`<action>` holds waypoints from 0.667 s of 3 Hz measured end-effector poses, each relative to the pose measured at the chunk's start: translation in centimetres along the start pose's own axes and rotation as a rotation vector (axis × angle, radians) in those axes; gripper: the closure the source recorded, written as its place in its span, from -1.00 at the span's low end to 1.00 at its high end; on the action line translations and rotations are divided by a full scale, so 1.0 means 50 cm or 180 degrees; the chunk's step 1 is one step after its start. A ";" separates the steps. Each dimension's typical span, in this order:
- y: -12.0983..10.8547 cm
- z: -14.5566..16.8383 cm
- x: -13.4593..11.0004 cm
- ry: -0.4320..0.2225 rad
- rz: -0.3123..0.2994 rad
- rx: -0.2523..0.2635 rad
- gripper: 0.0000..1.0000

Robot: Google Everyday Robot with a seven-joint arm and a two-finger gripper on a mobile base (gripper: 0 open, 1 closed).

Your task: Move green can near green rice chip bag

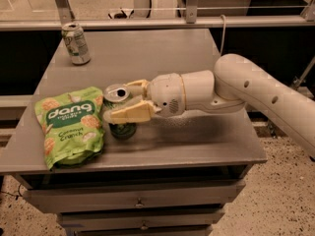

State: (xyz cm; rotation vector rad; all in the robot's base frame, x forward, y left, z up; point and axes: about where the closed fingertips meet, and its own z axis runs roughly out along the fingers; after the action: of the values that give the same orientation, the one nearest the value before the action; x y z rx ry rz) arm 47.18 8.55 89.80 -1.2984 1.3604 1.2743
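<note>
The green can [119,128] stands upright on the grey table [197,141], its silver top [116,92] showing, right beside the right edge of the green rice chip bag [70,124]. The bag lies flat at the front left of the table. My gripper [125,102] reaches in from the right, and its tan fingers [129,113] sit on either side of the can's upper part, opening around it. The can's bottom rests on or just above the tabletop.
A paler silver-green can [76,43] stands at the back left corner of the table. My white arm [256,90] crosses the right half of the table. Drawers [140,200] sit under the tabletop. A rail [162,21] runs behind the table.
</note>
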 end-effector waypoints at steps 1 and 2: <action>-0.002 -0.004 0.006 -0.0014 0.0024 0.0010 -1.00; -0.021 -0.032 0.016 0.0010 0.0035 0.0113 -1.00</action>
State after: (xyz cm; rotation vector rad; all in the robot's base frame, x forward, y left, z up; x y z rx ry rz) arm 48.24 6.91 89.11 -1.2706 1.3881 1.2506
